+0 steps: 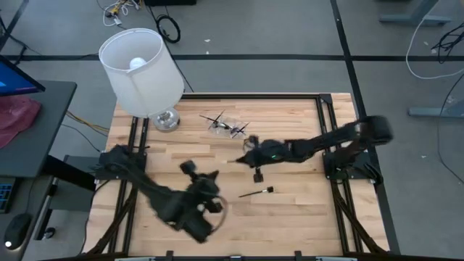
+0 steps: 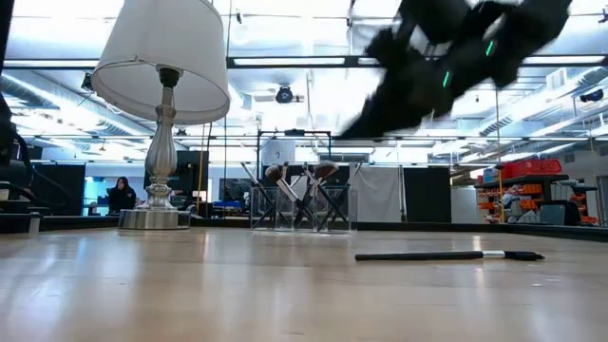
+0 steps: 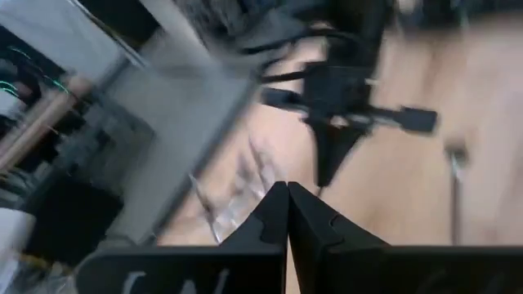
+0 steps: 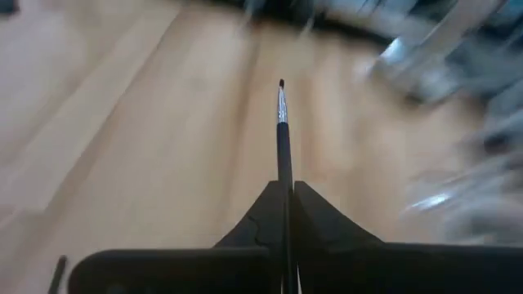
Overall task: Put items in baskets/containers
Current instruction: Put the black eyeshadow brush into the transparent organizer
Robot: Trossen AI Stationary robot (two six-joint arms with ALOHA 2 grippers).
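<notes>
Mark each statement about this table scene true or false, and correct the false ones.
1. The right gripper is shut on a thin brush. True.
2. The clear container is empty. False: several brushes stand in it.
3. One loose brush lies flat on the table. True.
4. The lamp has tipped over. False: it stands upright.
5. The left gripper holds a brush. False: it is shut on nothing.

Both arms are matte black, chunky segmented links with exposed black cables looping along the joints. Right arm (image 1: 319,143) shows a small green indicator light near the wrist; left arm (image 1: 167,197) carries a boxy black wrist block. Fingers (image 4: 323,214) are black tapered wedges on a flat black crossbar.
</notes>
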